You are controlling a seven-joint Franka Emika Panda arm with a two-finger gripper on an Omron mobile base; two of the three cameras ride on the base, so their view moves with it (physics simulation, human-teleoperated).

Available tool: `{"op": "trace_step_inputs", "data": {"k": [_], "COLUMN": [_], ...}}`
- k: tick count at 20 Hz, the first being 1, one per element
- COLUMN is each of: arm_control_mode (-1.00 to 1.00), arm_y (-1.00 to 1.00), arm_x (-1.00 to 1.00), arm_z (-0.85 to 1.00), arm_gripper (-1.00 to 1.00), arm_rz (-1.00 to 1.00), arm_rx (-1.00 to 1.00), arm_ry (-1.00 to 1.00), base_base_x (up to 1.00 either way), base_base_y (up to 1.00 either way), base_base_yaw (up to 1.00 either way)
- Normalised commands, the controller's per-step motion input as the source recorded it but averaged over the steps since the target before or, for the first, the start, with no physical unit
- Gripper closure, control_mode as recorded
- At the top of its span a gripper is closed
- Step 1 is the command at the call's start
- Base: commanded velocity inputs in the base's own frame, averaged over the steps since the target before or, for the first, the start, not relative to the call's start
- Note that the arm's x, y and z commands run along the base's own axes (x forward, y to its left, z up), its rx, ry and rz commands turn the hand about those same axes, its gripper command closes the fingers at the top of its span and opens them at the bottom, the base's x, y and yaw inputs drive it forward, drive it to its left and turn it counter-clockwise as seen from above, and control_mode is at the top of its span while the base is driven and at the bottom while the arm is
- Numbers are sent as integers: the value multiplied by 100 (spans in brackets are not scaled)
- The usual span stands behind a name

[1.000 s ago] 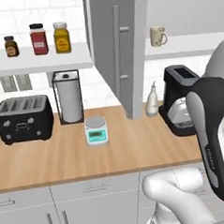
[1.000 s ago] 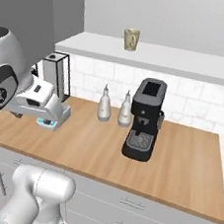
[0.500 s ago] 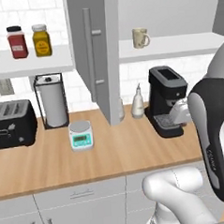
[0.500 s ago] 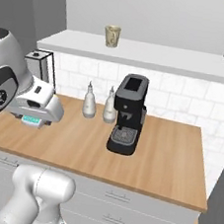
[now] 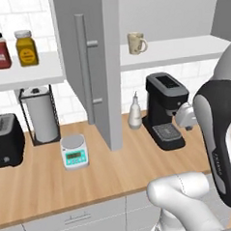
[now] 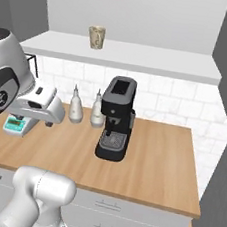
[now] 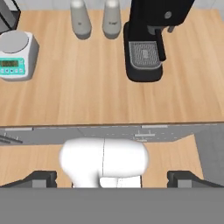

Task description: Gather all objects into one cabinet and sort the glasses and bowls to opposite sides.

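Observation:
A beige mottled mug [image 5: 137, 42] [image 6: 96, 37] stands alone on the long white shelf [image 5: 181, 50] [image 6: 128, 54] of the wall cabinet. The cabinet's grey slab door [image 5: 102, 65] with its bar handle [image 5: 83, 66] stands swung open. My gripper [image 7: 111, 179] hangs low in front of the counter edge, far below the mug. Its two dark fingertips [image 7: 40, 178] are spread wide, open, with nothing between them. The hand [image 5: 185, 117] [image 6: 38, 104] is level with the coffee machine. The orange mug and both bowls are out of view.
A black coffee machine [image 5: 165, 109] [image 6: 116, 118] [image 7: 146, 39] stands on the wooden counter [image 6: 159, 166] with two white bottles [image 6: 76, 106] [image 7: 94, 17] beside it. Further left are a scale [image 5: 74, 151] [image 7: 15, 54], paper towel holder [image 5: 40, 115] and toaster [image 5: 3, 141]. Red and yellow jars [image 5: 11, 48] share the left shelf.
The whole scene has slid leftward in both base views, so the base has driven to the right. The arm keeps the same pose relative to the base.

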Motion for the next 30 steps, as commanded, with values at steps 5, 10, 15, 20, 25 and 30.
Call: {"op": "trace_step_inputs", "data": {"k": [5,10,15,20,25,30], "arm_control_mode": [100,-100,-100,-100,-100,-100], "arm_y": [0,-8,-19,-4,0,0], "arm_x": [0,6,5,8,11,37], "arm_z": [0,2,48,57,44,30], "arm_gripper": [-100,-100,-100,-100,-100,-100], "arm_rz": [0,1,9,7,10,10], "arm_rx": [0,0,4,2,0,0], "arm_ry": [0,-4,-24,-36,-39,-18], "base_base_x": [57,32,0,0,0,0], "base_base_y": [0,-4,0,0,0,0], "base_base_yaw": [-2,0,0,0,0,0]}}
